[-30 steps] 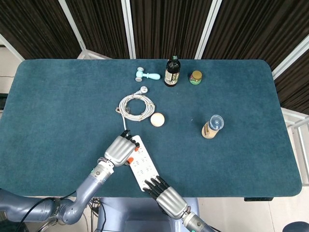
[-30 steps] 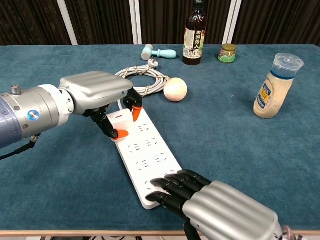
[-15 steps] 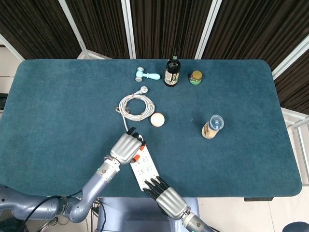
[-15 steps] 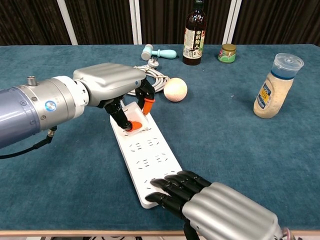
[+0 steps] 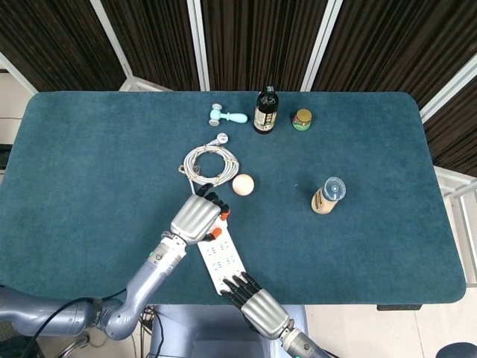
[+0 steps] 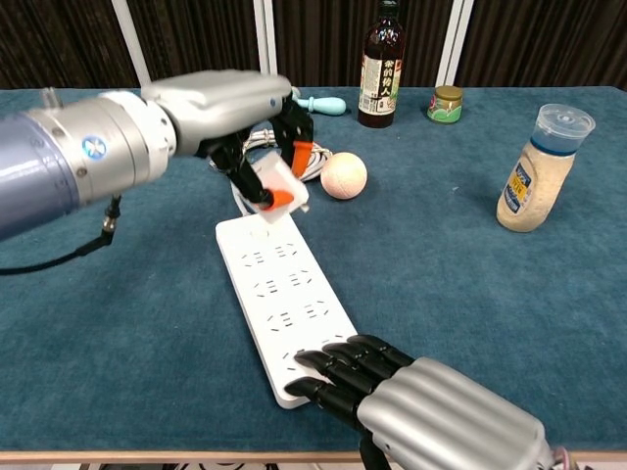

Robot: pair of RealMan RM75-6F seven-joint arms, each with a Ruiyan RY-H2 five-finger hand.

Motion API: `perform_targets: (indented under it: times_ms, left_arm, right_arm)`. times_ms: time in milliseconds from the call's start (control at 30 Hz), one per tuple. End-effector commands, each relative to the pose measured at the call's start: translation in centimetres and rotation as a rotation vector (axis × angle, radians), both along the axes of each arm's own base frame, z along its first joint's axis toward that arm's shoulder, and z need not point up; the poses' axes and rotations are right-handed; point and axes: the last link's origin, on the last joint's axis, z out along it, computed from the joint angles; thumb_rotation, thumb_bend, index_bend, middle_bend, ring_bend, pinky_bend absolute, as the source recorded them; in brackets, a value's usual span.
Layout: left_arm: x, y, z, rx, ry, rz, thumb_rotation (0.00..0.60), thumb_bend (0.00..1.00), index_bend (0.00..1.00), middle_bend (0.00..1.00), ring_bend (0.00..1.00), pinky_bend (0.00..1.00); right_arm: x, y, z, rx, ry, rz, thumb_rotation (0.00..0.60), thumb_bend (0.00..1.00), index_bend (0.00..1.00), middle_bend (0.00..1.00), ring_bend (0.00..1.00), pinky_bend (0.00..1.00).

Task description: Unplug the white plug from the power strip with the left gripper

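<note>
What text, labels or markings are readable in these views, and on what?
Nothing reads clearly enough to quote.
dark bottle: pale label with characters, too blurred to read.
shaker jar: dark blue label patch, print too small.
small jar: green label, illegible.
left hand: round blue emblem on the wrist, no legible text.
power strip: no readable markings.

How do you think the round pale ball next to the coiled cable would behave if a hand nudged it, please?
The ball looks smooth and fully round, so it would probably roll freely at a light push. It sits beside the coiled cable, which might stop it on that side. The table looks fabric-covered, which may slow it. Its weight cannot be judged.
</note>
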Motion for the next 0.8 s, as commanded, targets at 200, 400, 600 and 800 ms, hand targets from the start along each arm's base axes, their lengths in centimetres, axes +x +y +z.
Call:
perform_targets:
  times_ms: [200, 400, 600, 800]
  left_arm:
    - [-0.8, 1.5, 1.7, 0.053, 0.036, 0.005, 0.600, 0.34, 0.77, 0.77, 0.29, 0.13]
    - [-3.2, 2.4, 2.1, 0.069, 0.076, 0.043, 0.600, 0.34, 0.77, 0.76, 0.29, 0.13]
    - [-5.2, 3.5, 2.6, 0.093, 0.115, 0.066, 0.600, 0.34, 0.76, 0.76, 0.29, 0.13]
    - [-7.3, 4.4, 2.7, 0.114, 0.150, 0.104, 0.600, 0.34, 0.72, 0.74, 0.29, 0.13]
  right_arm:
    - [0.1, -0.7, 0.2, -0.025, -0.004, -0.006, 0.600, 0.94, 0.11, 0.07, 0.05, 0.10]
    - [0.5, -2.0, 0.6, -0.071, -0.024, -0.022, 0.600, 0.93, 0.11, 0.07, 0.05, 0.10]
    - [1.3, -3.9, 1.6, -0.129, -0.072, -0.045, 0.600, 0.91, 0.11, 0.07, 0.05, 0.09]
    - [1.9, -5.6, 2.6, -0.192, -0.096, -0.068, 0.600, 0.77, 0.10, 0.07, 0.05, 0.09]
